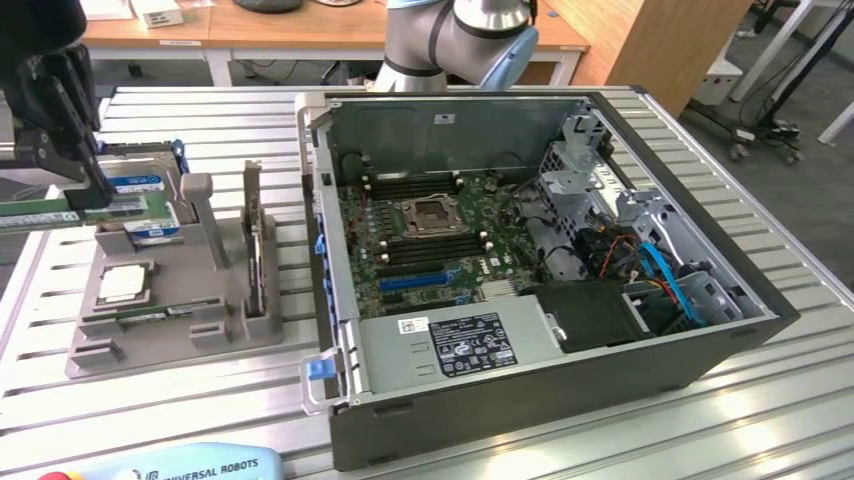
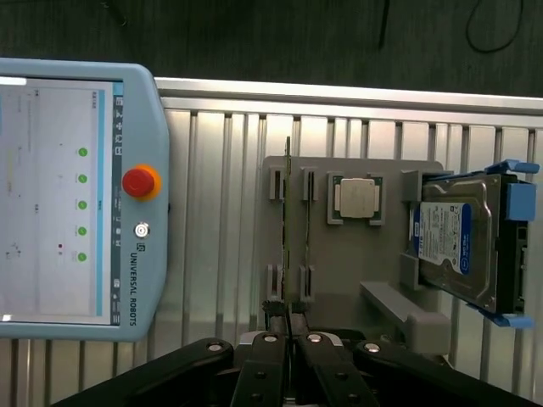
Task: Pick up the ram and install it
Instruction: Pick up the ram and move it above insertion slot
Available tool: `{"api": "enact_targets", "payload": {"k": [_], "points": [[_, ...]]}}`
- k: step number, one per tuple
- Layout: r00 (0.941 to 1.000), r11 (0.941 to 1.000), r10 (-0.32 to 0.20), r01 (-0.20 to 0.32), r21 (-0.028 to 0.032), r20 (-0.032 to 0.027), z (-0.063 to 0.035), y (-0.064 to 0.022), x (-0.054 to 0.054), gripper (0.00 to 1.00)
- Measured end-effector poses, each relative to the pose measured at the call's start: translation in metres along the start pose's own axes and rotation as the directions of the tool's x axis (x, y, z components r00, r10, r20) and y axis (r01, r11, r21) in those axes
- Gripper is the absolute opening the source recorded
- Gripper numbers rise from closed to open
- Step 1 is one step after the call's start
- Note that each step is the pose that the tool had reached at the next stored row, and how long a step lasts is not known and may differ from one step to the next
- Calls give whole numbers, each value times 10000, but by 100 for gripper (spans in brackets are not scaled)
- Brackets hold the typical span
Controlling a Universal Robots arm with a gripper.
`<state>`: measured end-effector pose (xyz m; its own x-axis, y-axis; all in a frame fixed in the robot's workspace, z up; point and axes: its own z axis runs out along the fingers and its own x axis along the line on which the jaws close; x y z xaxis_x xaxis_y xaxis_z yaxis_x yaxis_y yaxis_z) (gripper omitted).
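My gripper hangs at the exterior view's left, above the grey parts holder, and is shut on the ram, a thin green stick held level. In the wrist view the ram shows edge-on as a narrow line running out from between the shut black fingers, over the holder's slots. The open computer case lies to the exterior view's right, its green motherboard with long memory slots facing up.
On the holder sit a square silver processor and a blue-labelled hard drive. A flat card stands upright at the holder's edge. A teach pendant lies on the slatted table. The arm's base stands behind the case.
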<state>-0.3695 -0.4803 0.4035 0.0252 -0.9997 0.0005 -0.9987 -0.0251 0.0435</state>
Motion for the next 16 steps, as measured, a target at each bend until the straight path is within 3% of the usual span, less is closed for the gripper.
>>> {"api": "enact_targets", "payload": {"k": [6, 16], "points": [[10000, 10000, -1, 1, 0, 0, -63, 2, 0, 12], [10000, 10000, 0, 0, 0, 0, -67, 3, 0, 12]]}}
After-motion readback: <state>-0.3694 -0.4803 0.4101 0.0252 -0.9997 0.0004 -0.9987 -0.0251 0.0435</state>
